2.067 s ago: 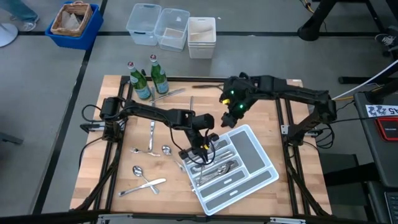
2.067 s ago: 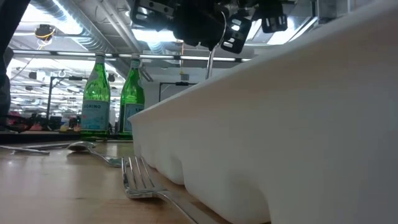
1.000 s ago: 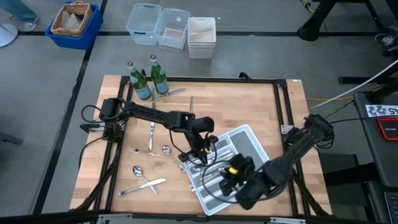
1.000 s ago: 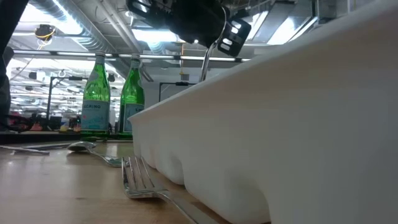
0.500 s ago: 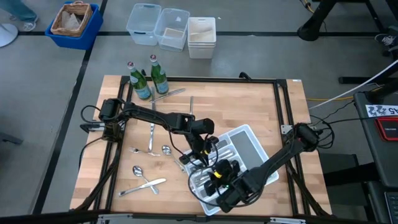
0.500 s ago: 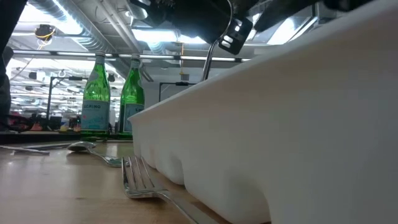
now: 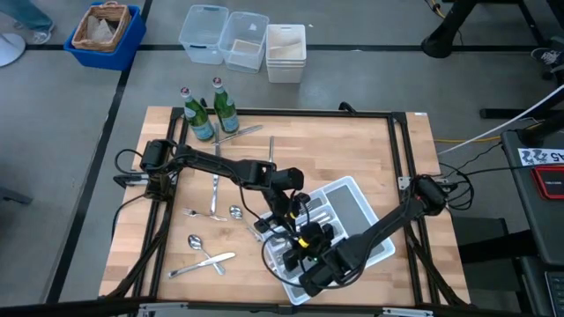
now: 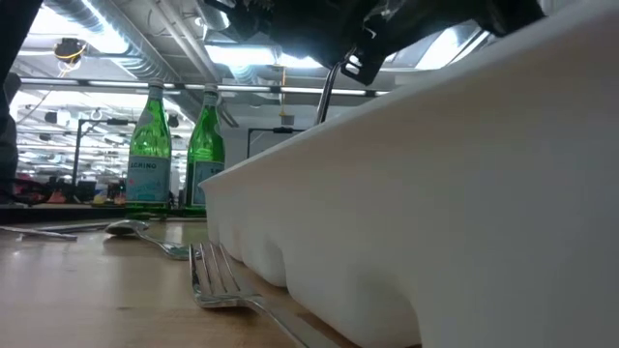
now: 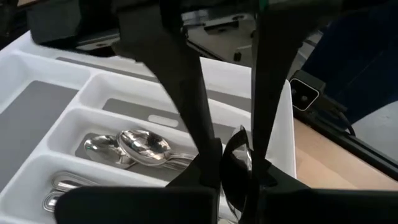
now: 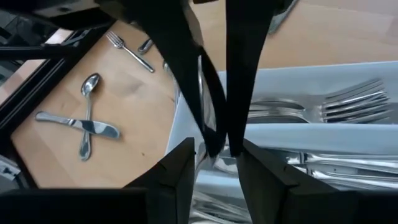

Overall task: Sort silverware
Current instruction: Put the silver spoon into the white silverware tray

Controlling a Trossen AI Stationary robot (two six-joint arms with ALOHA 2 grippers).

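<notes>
On the wooden table (image 7: 352,150), the white tray (image 7: 357,204) is crowded by both grippers. A spoon (image 9: 239,163) is clamped in the left gripper (image 9: 230,163) above the tray; the right gripper (image 10: 214,146) is nearly closed, empty. A collision is risked, knocking silverware (image 7: 211,260) astray

The divided tray (image 7: 370,231) is sitting at the near right of the counter (image 7: 352,150), with forks (image 10: 348,99) and spoons (image 9: 134,144) lying in separate compartments. The left claw (image 7: 288,214) is hanging over the tray's left end; the right claw (image 7: 306,248) is hovering just nearer, over the tray's near-left part. Left of the tray, a spoon and knife (image 7: 204,256) are lying crossed near the front edge, with more loose silverware (image 7: 214,198) lying farther back. Two bottles (image 7: 208,112) are standing at the far left corner. Three bins (image 7: 242,40) are sitting beyond the counter.
</notes>
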